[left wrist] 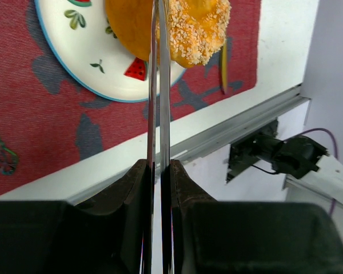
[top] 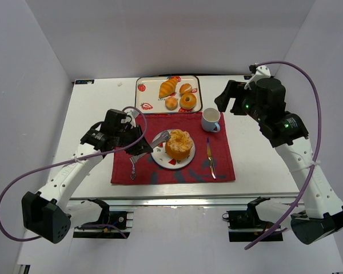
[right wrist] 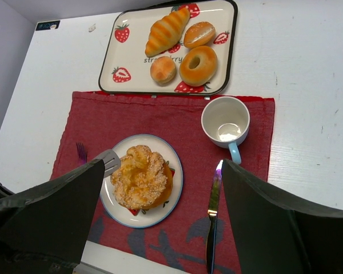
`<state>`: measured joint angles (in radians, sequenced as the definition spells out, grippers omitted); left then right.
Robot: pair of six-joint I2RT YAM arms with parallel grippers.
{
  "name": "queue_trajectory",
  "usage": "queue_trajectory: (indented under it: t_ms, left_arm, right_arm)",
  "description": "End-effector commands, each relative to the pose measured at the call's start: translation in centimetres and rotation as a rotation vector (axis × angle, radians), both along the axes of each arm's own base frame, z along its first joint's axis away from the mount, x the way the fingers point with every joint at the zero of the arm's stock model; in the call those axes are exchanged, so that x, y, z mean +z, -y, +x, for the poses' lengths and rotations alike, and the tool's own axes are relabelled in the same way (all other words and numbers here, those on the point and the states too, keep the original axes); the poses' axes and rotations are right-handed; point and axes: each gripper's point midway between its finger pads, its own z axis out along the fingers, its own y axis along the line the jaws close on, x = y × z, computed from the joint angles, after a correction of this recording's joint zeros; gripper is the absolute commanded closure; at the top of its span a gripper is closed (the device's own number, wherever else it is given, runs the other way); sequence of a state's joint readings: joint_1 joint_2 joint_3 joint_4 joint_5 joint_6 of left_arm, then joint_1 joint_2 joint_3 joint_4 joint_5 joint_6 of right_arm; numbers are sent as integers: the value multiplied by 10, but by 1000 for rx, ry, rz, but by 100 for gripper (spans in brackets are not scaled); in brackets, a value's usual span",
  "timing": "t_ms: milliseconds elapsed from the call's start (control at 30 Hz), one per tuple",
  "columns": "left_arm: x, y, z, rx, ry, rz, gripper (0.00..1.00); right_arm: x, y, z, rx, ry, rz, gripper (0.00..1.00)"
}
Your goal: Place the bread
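Observation:
The large ring-shaped loaf (top: 179, 144) sits on a white plate (top: 160, 158) on the red mat; it also shows in the left wrist view (left wrist: 188, 25) and the right wrist view (right wrist: 141, 176). The small round bun (top: 171, 103) lies on the strawberry tray (right wrist: 163, 69). My left gripper (top: 140, 148) is shut on metal tongs (left wrist: 158, 85), whose blades lie close together, their tip (right wrist: 108, 161) at the loaf's left edge. My right gripper (top: 231, 97) is open and empty, high over the table (right wrist: 163, 165).
The tray (top: 142, 96) at the back also holds a croissant (top: 167, 87), a glazed donut (top: 188, 100) and an oval roll (top: 186, 88). A white cup (top: 211, 119), a knife (top: 209, 157) and a fork (top: 132, 167) lie on the mat (top: 223, 171).

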<state>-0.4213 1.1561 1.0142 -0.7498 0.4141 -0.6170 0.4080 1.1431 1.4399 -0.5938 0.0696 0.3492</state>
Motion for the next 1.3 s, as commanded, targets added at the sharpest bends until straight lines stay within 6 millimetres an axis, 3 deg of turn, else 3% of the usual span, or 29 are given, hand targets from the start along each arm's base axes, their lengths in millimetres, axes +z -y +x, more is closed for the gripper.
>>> queue_trajectory:
  t_ms: [0,133,367,500,633,700,733,800,833,867,967,1033,1067,1100,1167,1200,1233,1267]
  left_arm:
    - [6,-4,9,-36,82,48,88]
    - [6,-8,12,-38,80,87,64]
    - [24,-19,21,-3,115,160,44]
    - [26,-26,21,17,125,188,42]
    - [45,-31,32,59,172,211,42]
    - [47,-34,44,80,184,248,43]
    - [60,-33,53,91,221,241,43]
    - [62,-31,77,110,258,279,44]
    - [80,-30,94,134,318,277,44]
    - [73,-25,109,114,321,301,44]
    - [77,-14,148,111,397,318,45]
    - [70,-7,166,98,402,334,45]
    - [78,-4,177,91,426,339,46]
    - [57,1,190,73,386,365,46]
    - [60,9,208,63,406,370,46]
    - [42,13,218,49,378,389,46]
    - [39,15,222,38,372,396,44]
    - [46,18,231,35,398,397,43]
  right_arm:
    - [15,-1,-3,6,51,42,10]
    - [15,-2,-4,9,48,42,10]
    - [13,-4,-2,14,39,42,11]
    - [15,-6,-1,21,40,45,11]
    - [11,-9,2,31,34,43,11]
    - [9,-10,5,31,33,46,11]
    - [7,-11,7,29,31,46,11]
    - [8,-12,11,23,34,51,11]
    - [7,-12,14,18,33,48,11]
    - [6,-12,16,15,34,47,11]
    - [9,-14,23,12,31,40,11]
    - [8,-16,28,11,18,27,11]
    - [17,-15,29,8,37,29,11]
    - [19,-14,31,0,42,24,11]
    - [25,-13,36,-10,59,13,11]
    - [26,-12,38,-16,63,8,11]
    - [23,-13,42,-10,57,-7,11]
    - [28,-14,43,-7,65,-10,11]
